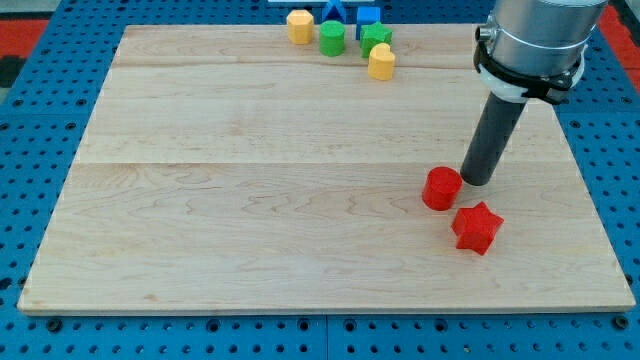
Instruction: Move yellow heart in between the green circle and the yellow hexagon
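The tip point(476, 181), bare and grasping nothing, sits just beside the red cylinder point(441, 188); the yellow heart point(381, 62) lies well apart, right of the green circle point(332, 39) and yellow hexagon point(299, 26), so approach seems first.

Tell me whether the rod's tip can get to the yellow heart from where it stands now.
Probably yes. My tip stands beside the red cylinder, far from the yellow heart near the view's top. Bare board lies between them. The green star sits close behind the heart, so the approach from below looks free.
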Controlling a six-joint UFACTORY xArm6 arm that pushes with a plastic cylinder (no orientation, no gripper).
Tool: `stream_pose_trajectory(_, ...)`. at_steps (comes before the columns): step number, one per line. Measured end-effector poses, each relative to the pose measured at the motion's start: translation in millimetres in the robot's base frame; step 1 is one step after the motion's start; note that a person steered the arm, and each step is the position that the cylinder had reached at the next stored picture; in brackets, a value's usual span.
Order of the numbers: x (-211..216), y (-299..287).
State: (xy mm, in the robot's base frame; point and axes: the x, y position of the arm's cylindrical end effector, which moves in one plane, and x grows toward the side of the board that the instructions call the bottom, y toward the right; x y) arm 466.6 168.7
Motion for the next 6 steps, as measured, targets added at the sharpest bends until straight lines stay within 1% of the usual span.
stream_pose_trajectory(1, -6.3, -0.1)
stream_pose_trajectory(2, -45.2, -1.2)
stream_pose_trajectory(3, -75.0, -8.8)
stream_pose_trajectory(4, -96.1, -11.0)
stream_pose_trajectory(6, -118.4, -11.0)
